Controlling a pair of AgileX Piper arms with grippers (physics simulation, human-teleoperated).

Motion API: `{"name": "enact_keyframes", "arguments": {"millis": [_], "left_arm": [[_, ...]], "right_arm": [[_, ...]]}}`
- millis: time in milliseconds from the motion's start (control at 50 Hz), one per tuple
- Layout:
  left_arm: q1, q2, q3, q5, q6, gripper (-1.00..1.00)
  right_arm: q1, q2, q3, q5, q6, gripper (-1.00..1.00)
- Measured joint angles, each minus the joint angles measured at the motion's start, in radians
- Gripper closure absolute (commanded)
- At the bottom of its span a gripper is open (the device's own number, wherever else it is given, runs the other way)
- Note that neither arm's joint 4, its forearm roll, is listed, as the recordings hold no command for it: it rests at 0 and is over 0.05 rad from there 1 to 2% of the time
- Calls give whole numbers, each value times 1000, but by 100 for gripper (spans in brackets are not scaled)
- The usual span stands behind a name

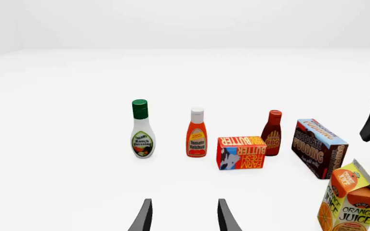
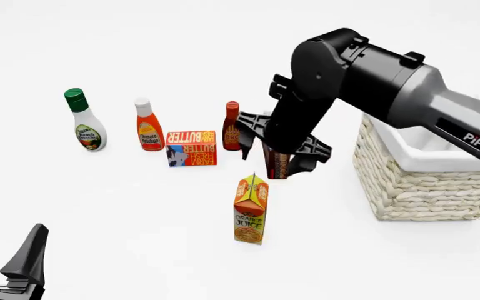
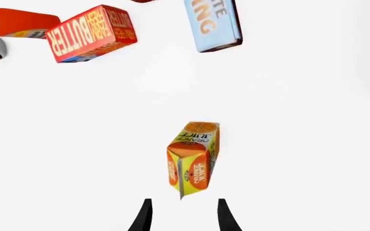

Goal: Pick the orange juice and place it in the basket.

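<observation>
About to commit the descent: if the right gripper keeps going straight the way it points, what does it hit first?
Most likely the orange juice: the right wrist view shows its gabled top in line with the open right gripper, just ahead of the fingertips. Nothing lies between them, though the gap is hard to judge.

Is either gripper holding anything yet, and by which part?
Nothing held. Right gripper is open above the orange juice; left gripper is open, empty.
</observation>
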Motion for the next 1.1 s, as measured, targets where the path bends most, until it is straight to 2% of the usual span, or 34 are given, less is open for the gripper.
{"name": "enact_keyframes", "arguments": {"millis": [1100], "left_arm": [[0,0,0,0,0,-100]], "right_arm": [[6,90,-15,1,-51,-100]]}}
